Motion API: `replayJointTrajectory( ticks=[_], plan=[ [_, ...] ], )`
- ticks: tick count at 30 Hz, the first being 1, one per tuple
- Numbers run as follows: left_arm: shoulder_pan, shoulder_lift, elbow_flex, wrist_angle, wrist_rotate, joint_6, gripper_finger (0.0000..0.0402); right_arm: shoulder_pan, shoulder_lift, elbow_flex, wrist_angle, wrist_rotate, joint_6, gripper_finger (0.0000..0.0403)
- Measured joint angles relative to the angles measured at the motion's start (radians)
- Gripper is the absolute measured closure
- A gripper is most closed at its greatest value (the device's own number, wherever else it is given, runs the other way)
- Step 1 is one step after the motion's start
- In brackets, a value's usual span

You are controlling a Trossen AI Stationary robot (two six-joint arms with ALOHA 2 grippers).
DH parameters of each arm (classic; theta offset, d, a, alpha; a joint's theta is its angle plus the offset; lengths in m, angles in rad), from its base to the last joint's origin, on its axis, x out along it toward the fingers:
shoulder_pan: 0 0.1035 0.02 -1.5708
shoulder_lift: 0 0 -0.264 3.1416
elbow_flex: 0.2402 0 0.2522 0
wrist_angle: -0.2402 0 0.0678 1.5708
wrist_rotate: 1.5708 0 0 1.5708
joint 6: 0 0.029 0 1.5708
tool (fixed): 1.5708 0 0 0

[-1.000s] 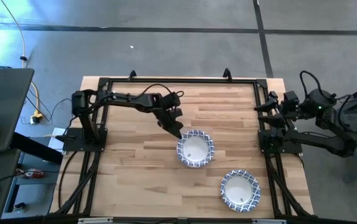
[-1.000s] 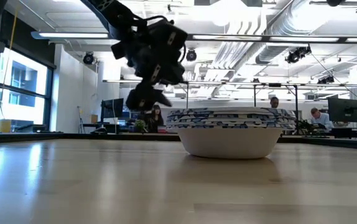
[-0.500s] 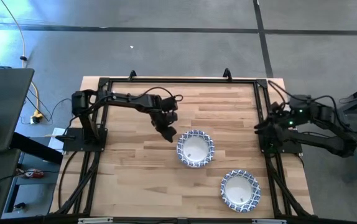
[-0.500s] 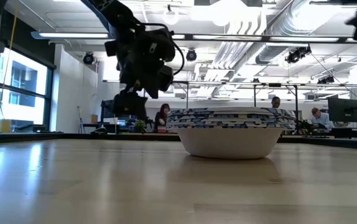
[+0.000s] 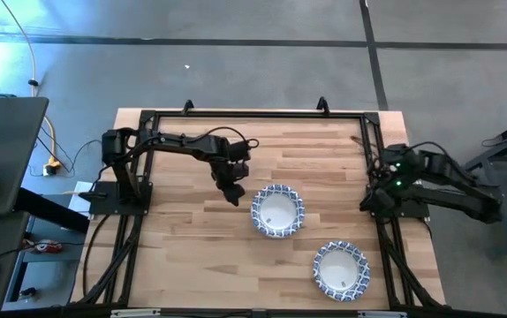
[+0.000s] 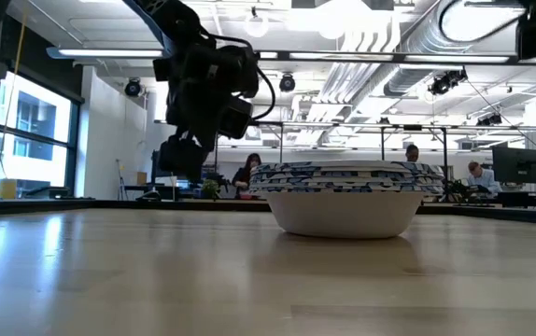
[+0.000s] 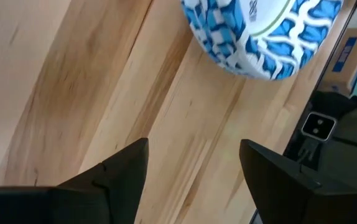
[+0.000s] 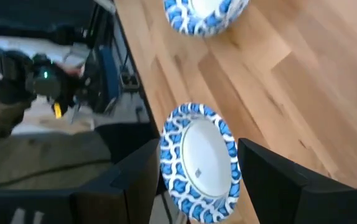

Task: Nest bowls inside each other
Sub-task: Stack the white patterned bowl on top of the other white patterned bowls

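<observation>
Grey concrete floor surrounds the wooden table (image 5: 236, 256) in the high view, where two bowls sit apart on the boards: the middle bowl (image 5: 277, 211) near the table's centre and the corner bowl (image 5: 342, 269) toward the front right. The left gripper (image 5: 232, 196) hangs just beside the middle bowl, on its left, not touching it. The right gripper (image 5: 370, 200) is pulled in over the black frame at the table's right edge, well apart from both bowls; from above I cannot tell how either pair of fingers stands.

Level across the table, the low view shows only one stack of bowls, and its rim reads as several stacked blue-and-white edges, which the overhead picture does not reveal. Which of the two bowls seen from above is this stack cannot be told. The left gripper (image 6: 183, 157) hangs above the wood, left of that stack. People sit at desks in the office far behind.

From the left wrist, the two dark fingers (image 7: 113, 177) stand wide apart with bare wood between them, holding nothing; a bowl (image 7: 262, 31) lies ahead, cut off by the frame edge.

From the right wrist, the fingers (image 8: 132, 183) are likewise spread and empty. One bowl (image 8: 198, 163) shows between them farther off, and a second (image 8: 204, 14) is cropped beyond it. Clutter past the table edge is blurred.
</observation>
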State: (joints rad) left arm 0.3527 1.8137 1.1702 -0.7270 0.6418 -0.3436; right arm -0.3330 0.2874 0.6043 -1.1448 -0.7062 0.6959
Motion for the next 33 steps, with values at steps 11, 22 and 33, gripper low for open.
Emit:
replayJointTrajectory(
  ticks=[11,22,33],
  plan=[
    [-0.002,0.000,0.000,-0.039,0.000,0.033,0.0161,0.000,0.001,-0.082,0.077,-0.070,-0.083,0.0197],
    [0.014,0.000,0.000,-0.025,0.000,0.033,0.0161,0.000,0.101,-0.083,0.157,-0.074,-0.140,0.0197],
    [0.013,0.000,0.000,-0.025,0.000,0.033,0.0161,0.054,0.333,-0.083,0.160,-0.115,-0.318,0.0197]
  ],
)
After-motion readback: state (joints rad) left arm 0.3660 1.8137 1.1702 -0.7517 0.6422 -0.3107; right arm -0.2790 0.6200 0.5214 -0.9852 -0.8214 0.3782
